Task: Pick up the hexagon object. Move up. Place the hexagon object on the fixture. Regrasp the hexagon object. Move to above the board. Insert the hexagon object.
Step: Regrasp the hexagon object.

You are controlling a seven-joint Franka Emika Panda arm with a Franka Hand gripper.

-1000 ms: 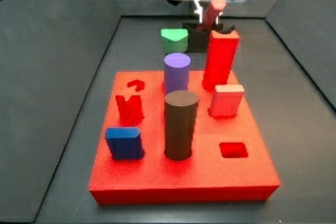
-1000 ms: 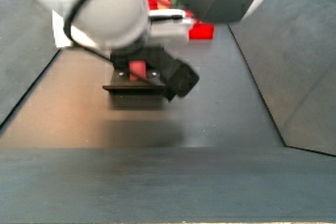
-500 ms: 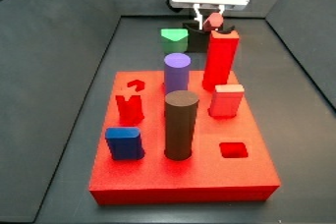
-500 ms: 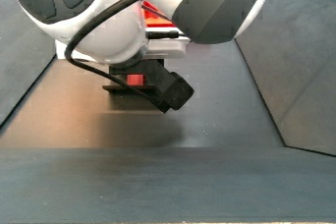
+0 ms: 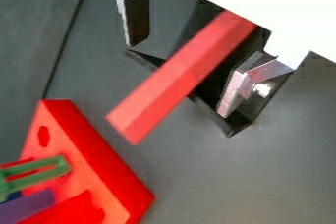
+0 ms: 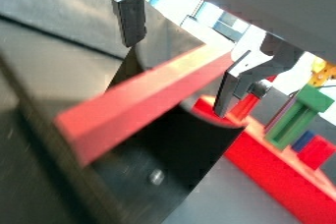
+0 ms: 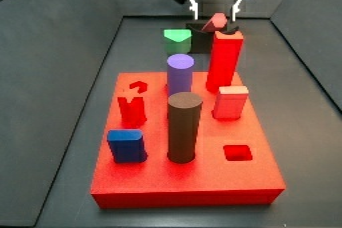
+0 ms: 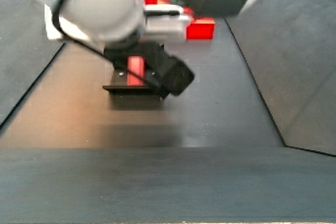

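Note:
The hexagon object (image 5: 178, 71) is a long red prism lying tilted on the dark fixture (image 5: 243, 122). It also shows in a wrist view (image 6: 144, 95), leaning on the fixture (image 6: 171, 154). My gripper (image 5: 192, 51) is open around it, with the fingers (image 5: 136, 14) clear of the piece on both sides. In a side view the gripper (image 7: 215, 14) hangs at the far end with the red piece (image 7: 218, 20) between its plates. In a side view the arm covers most of the piece (image 8: 136, 68) and the fixture (image 8: 132, 94).
The red board (image 7: 187, 177) holds a tall red block (image 7: 226, 59), a purple cylinder (image 7: 179, 74), a brown cylinder (image 7: 183, 127), a blue block (image 7: 126, 145) and a green piece (image 7: 177, 36). Black tray walls rise on both sides.
The fingers have spread apart and let go of the hexagon object, which stays on the fixture. The arm has shifted slightly.

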